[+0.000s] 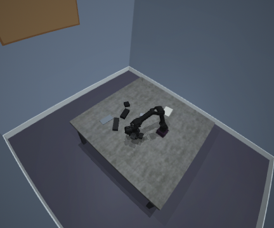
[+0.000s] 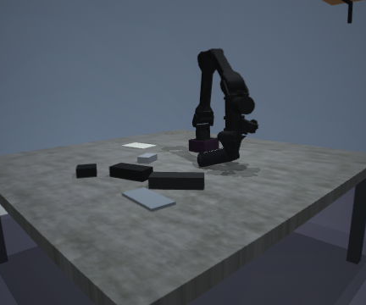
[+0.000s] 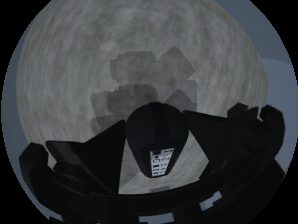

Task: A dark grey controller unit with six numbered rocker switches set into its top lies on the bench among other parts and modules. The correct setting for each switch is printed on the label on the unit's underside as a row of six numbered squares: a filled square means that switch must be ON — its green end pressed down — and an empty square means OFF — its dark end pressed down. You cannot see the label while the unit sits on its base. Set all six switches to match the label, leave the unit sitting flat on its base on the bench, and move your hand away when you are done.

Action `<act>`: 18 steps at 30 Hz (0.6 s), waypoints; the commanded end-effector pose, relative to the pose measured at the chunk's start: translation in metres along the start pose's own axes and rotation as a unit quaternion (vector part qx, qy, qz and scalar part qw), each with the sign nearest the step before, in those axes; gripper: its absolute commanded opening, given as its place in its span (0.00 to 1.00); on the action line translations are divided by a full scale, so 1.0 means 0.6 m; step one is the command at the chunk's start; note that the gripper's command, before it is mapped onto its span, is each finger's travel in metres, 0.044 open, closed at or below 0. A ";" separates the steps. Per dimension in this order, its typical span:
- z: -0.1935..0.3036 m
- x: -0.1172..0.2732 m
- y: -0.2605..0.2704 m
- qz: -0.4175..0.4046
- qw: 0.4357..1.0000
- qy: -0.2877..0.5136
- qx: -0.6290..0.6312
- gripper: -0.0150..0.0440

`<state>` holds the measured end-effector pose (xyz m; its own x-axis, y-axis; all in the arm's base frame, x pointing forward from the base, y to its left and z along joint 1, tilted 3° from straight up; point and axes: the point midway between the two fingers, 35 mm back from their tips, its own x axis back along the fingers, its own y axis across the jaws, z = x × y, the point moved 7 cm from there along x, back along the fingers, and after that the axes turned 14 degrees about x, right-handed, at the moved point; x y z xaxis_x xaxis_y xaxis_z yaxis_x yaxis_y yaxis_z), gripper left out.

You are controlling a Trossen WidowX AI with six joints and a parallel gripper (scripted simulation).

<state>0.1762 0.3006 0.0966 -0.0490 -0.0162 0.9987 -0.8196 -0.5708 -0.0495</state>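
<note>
The dark controller unit [image 2: 213, 159] [image 3: 157, 129] is held between the fingers of my gripper [image 2: 232, 153] [image 3: 154, 117]. In the exterior view it is a long dark body, nearly level, low over the bench; I cannot tell whether it touches the bench. In the wrist view it appears foreshortened, and a white printed label [image 3: 161, 162] shows on its face. The print is too small to read surely. The fingertips stand at both sides of the unit. Its rocker switches do not show in any view.
On the bench [image 1: 162, 177] [image 2: 234, 229] lie a long dark box [image 1: 115, 124] [image 2: 176, 180], a black box [image 1: 124, 113] [image 2: 130, 172], a small black block [image 1: 127, 104] [image 2: 86, 170], a pale plate [image 1: 106, 119] [image 2: 149, 199], a small pale box [image 2: 147, 158] and a white sheet [image 1: 167, 111] [image 2: 139, 145].
</note>
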 end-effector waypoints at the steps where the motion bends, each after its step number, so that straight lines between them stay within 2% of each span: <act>1: 0.004 -0.015 0.005 -0.010 1.000 0.010 -0.003 0.83; 18: -0.002 -0.037 0.004 -0.010 1.000 0.010 -0.003 0.83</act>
<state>0.1759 0.3039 0.0819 -0.0475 -0.0139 0.9988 -0.8201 -0.5702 -0.0469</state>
